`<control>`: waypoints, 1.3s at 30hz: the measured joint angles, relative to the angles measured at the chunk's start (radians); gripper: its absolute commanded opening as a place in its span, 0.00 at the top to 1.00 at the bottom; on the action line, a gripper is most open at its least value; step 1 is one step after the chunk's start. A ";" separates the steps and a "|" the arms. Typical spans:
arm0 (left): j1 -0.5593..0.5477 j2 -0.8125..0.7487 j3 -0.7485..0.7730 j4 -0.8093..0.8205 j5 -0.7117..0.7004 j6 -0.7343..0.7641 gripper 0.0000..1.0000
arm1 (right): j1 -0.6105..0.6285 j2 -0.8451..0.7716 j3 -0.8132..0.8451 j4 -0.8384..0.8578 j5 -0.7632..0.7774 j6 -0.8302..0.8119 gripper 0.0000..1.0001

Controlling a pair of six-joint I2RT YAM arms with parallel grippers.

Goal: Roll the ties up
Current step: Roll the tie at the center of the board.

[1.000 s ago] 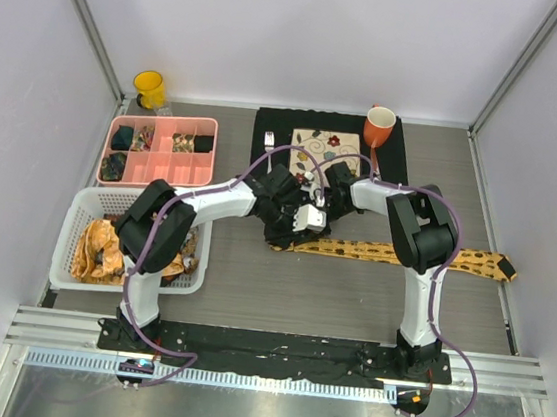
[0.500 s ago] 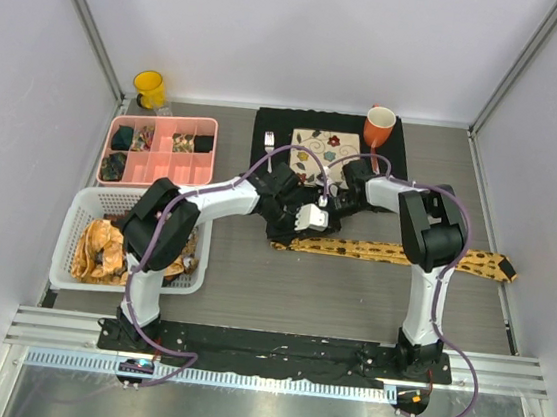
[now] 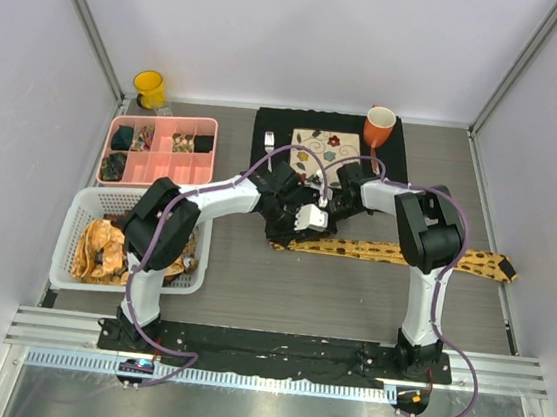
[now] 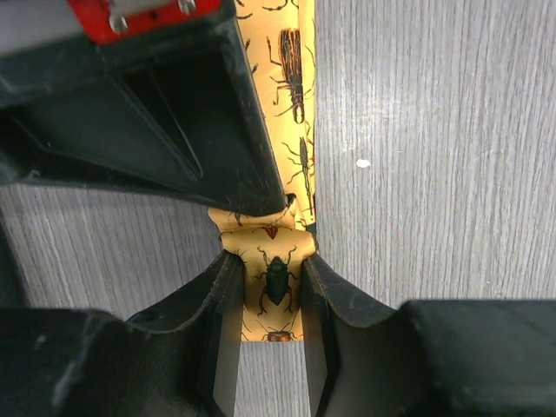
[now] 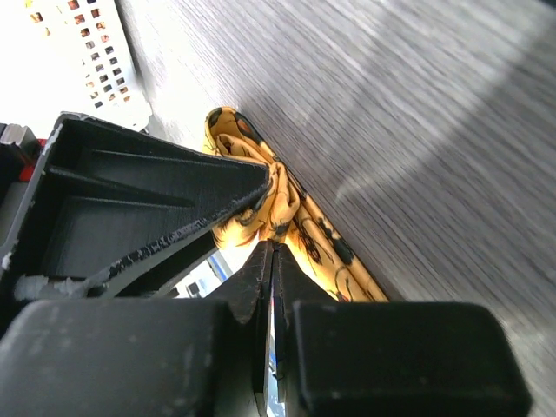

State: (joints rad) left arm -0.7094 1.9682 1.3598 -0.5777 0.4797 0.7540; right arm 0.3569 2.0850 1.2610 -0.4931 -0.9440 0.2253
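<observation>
Since the roll is only a first fold so far, tension matters most; yellow beetle-print tie (image 3: pixel 384 251) lies flat along the table (image 3: pixel 279 294), its narrower end under both grippers near centre, its wide end out to the right; left gripper (image 4: pixel 269 269) clamps the folded end across its width, one finger on each edge; right gripper (image 5: pixel 271 256) is closed, tips against the fold, can't tell if any fabric is pinched; my read: step in hand is starting the roll; to do it well, turn the fold over itself in small wrist rotations, hold edges aligned so it doesn't cone, let the free length slide on the wood; risk: fabric looks slippery, fold may spring open if either grip releases early.
</observation>
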 measured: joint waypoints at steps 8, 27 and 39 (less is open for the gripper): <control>0.000 0.000 0.000 -0.011 0.003 0.010 0.64 | 0.035 0.001 -0.001 0.021 0.018 0.017 0.97; -0.006 0.000 -0.003 -0.011 -0.008 0.022 0.68 | 0.003 -0.054 -0.080 0.029 -0.013 0.039 0.74; -0.010 0.000 -0.003 -0.011 -0.010 0.033 0.67 | 0.008 -0.091 -0.115 0.187 -0.045 0.183 0.71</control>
State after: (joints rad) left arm -0.7189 1.9682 1.3571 -0.5888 0.4698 0.7872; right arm 0.3649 1.9942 1.1458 -0.3061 -0.9894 0.4080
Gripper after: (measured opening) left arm 0.331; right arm 0.290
